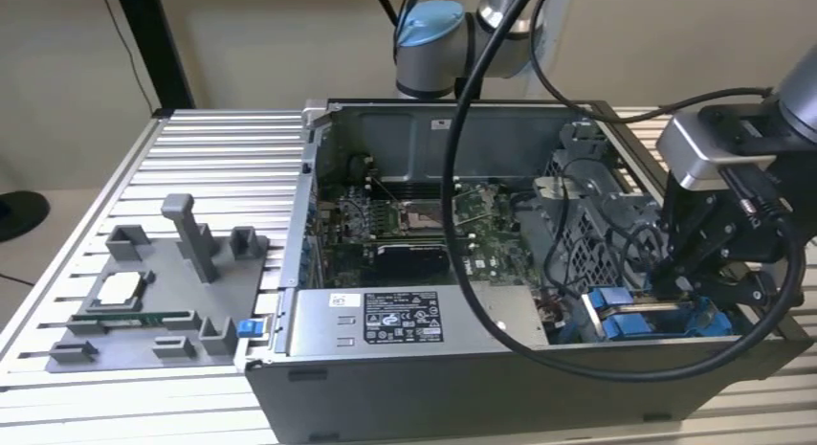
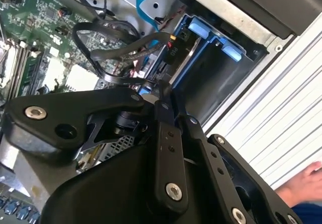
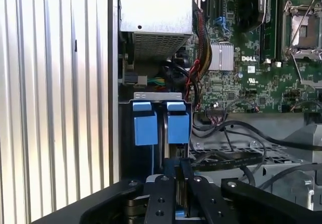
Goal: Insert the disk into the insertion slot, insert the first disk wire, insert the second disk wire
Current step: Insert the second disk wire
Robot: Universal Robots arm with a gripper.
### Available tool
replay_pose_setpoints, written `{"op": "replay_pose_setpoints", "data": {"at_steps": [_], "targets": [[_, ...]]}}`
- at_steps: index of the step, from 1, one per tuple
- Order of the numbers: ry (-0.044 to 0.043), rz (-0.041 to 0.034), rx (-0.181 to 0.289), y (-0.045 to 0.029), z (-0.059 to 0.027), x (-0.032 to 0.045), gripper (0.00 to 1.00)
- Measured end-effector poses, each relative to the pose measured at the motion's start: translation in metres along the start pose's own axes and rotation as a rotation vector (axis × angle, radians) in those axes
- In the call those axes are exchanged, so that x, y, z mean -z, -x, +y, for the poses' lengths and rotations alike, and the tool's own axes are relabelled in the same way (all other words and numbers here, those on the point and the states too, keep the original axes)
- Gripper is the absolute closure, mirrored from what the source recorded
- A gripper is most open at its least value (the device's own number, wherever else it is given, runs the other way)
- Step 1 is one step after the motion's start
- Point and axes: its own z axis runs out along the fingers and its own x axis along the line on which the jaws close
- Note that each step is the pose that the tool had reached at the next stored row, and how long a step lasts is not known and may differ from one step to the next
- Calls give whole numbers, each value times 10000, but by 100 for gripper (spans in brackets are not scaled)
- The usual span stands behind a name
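The insertion slot [image 3: 126, 148] lies at the case's corner, at the exterior view's right [image 1: 600, 316]. The disk's blue frame sits in it, with two blue tabs [image 3: 146, 126] showing at its mouth; the disk's body is hidden. My gripper [image 3: 184, 172] hangs just over the slot's inner end [image 2: 216, 68], by the black wires [image 3: 236, 158]. Its fingers [image 2: 163, 133] stand close together around a small blue-tipped plug of a disk wire [image 2: 145, 89]. In the exterior view the gripper [image 1: 679, 284] is low inside the case, above the blue parts.
The grey labelled power-supply box [image 1: 383, 321] sits along the case's front wall. The motherboard [image 1: 408, 225] and a perforated metal cage [image 1: 600, 215] are close by. A grey parts fixture [image 1: 153, 292] lies on the slatted table. A person's hand [image 2: 302, 183] rests beyond the case.
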Motion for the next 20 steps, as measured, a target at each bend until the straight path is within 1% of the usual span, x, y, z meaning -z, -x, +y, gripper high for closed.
{"op": "replay_pose_setpoints", "data": {"at_steps": [2,6,8,10,13,16,17,19,20], "targets": [[-82,6,11,1,3,-5,100],[-283,2,39,16,35,-9,100],[-438,-1,60,26,52,-12,100],[-615,-6,83,33,77,-14,100],[-800,-9,107,40,126,-18,100],[-928,-14,124,45,149,-23,100],[-1007,-14,135,46,153,-25,100],[-1216,-19,163,49,161,-34,100],[-1300,-24,174,48,164,-40,100]]}}
